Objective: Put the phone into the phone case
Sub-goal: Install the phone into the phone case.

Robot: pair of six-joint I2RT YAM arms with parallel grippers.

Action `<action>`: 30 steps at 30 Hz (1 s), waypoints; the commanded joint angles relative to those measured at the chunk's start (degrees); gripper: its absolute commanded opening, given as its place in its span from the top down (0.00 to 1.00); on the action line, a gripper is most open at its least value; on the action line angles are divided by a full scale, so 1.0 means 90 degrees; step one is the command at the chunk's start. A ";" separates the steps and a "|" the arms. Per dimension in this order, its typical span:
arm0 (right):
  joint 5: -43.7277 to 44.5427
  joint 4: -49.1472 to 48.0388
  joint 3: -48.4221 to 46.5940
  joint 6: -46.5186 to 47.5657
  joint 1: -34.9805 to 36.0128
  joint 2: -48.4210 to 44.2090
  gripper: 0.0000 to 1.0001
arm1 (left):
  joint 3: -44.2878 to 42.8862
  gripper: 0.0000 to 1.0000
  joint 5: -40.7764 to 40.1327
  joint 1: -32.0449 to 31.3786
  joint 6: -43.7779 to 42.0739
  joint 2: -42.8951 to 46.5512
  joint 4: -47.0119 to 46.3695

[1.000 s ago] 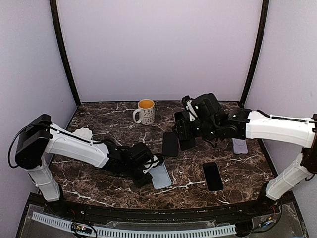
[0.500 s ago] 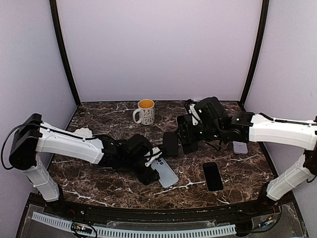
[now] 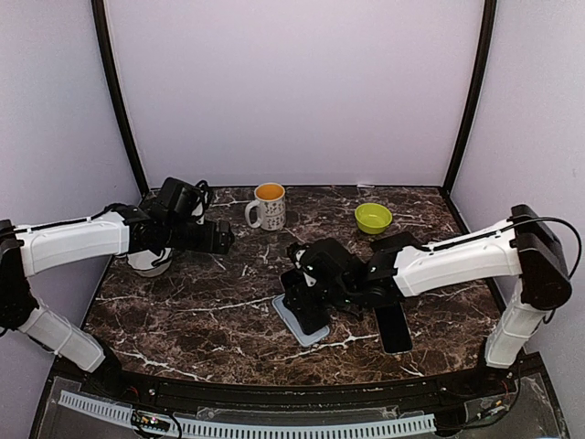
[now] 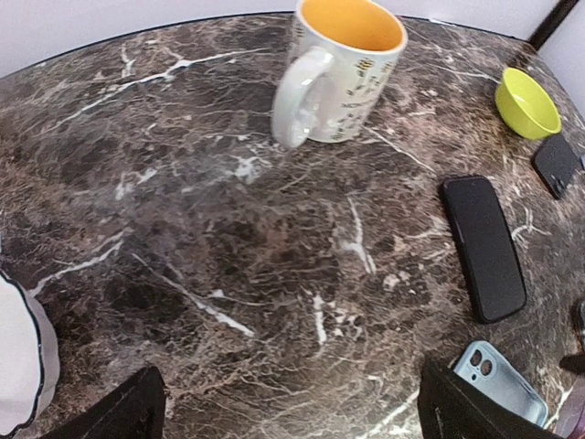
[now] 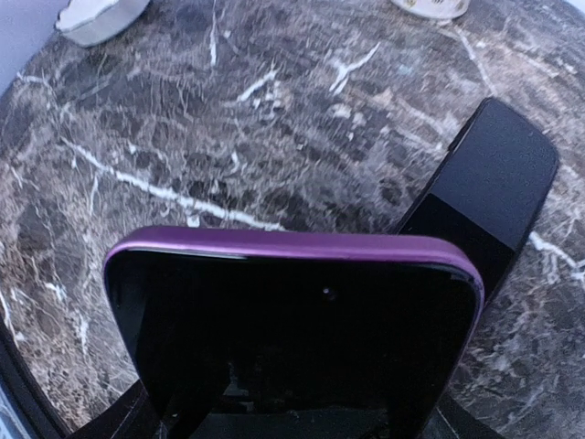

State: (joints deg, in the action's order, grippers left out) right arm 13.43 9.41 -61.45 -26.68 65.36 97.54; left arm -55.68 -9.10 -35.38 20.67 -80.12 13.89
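Dark marble worktop (image 3: 183, 311), lilac walls behind.

Changes since one second ago:
- The left claw (image 3: 219, 238) has let go of the light-blue phone case (image 3: 317, 336) and withdrawn to the left of the mug (image 3: 268, 207). Its jaws are spread wide and empty.
- The right claw (image 3: 306, 309), grasping the purple-edged phone (image 5: 292, 320), has moved from right of the mug to in front of it. It is now over the phone case, which lies flat.

Count:
- one mug
- one green bowl (image 3: 373, 218)
- one white bowl (image 3: 146, 262)
- one phone case
- one purple-edged phone
- three black handsets (image 4: 484, 247)
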 commanded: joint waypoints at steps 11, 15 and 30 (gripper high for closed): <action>0.0511 -0.0282 -0.0604 0.0015 0.0210 0.0903 1.00 | -0.0567 0.01 -0.0386 0.0259 -0.0383 -0.0403 0.0162; 0.0395 -0.0131 -0.0626 -0.0163 0.0240 0.0998 1.00 | -0.0559 0.01 -0.0580 0.0268 -0.0491 -0.0350 0.0154; 0.0440 0.0972 -0.0987 -0.0594 0.0371 0.1032 1.00 | -0.0467 0.01 -0.0607 0.0270 -0.0594 -0.0263 0.0095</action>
State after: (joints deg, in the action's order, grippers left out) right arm 16.34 15.81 -67.24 -30.89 67.77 106.91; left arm -60.05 -13.87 -33.26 16.08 -83.96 14.46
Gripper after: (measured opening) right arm 0.730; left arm 0.988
